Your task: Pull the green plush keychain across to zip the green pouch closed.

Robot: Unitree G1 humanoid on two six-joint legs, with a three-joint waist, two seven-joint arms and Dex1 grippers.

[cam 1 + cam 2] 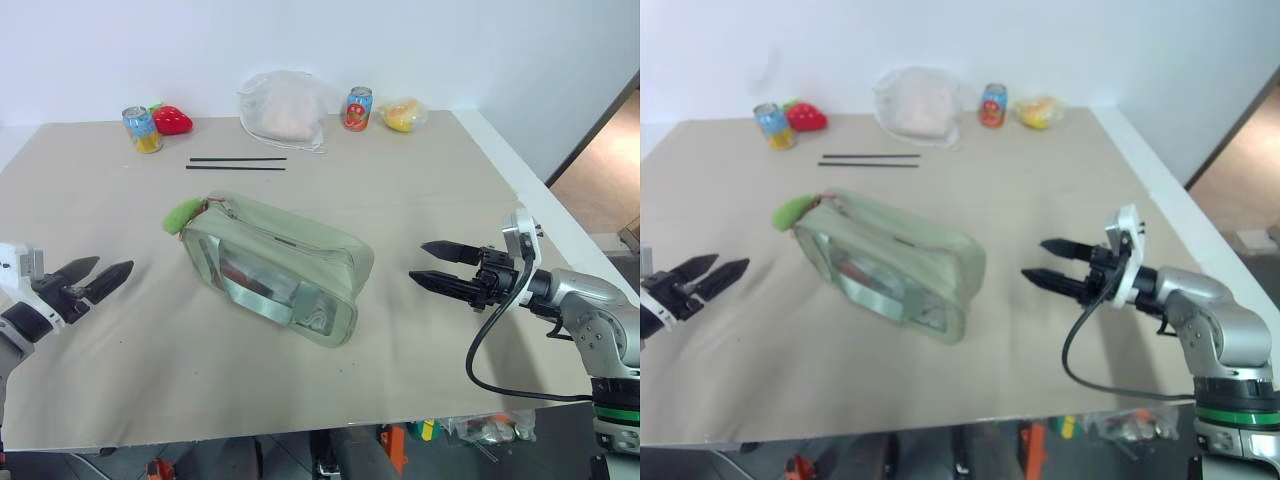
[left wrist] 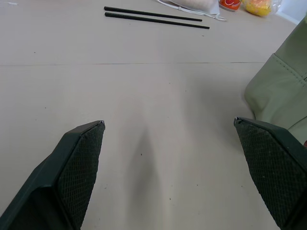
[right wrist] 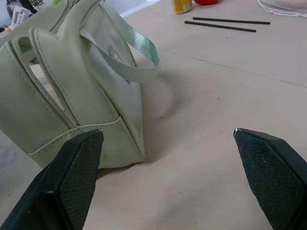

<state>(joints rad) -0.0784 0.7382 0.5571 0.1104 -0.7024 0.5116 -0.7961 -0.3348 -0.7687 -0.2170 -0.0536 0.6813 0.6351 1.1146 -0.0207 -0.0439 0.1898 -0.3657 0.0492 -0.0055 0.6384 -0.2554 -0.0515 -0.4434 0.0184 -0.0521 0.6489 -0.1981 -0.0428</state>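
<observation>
The beige table (image 1: 420, 220) carries the green pouch (image 1: 275, 265) near its middle, lying angled with its clear window toward the robot and its zipper running along the top edge, unzipped as seen from the right wrist view. The green plush keychain (image 1: 182, 215) sits at the pouch's far-left corner, on the end toward the left arm. The left gripper (image 1: 92, 280) hovers off to the pouch's left, jaws spread wide and holding nothing; the right gripper (image 1: 443, 268) hangs to the pouch's right, likewise spread and empty. At the back edge stand a white mesh bag (image 1: 283, 105), two cans and two black sticks (image 1: 238, 163). The step in hand is probably the approach: the left gripper should close on the plush itself, while the right steadies the pouch's near end, so the pull runs straight along the zipper without dragging the bag.
</observation>
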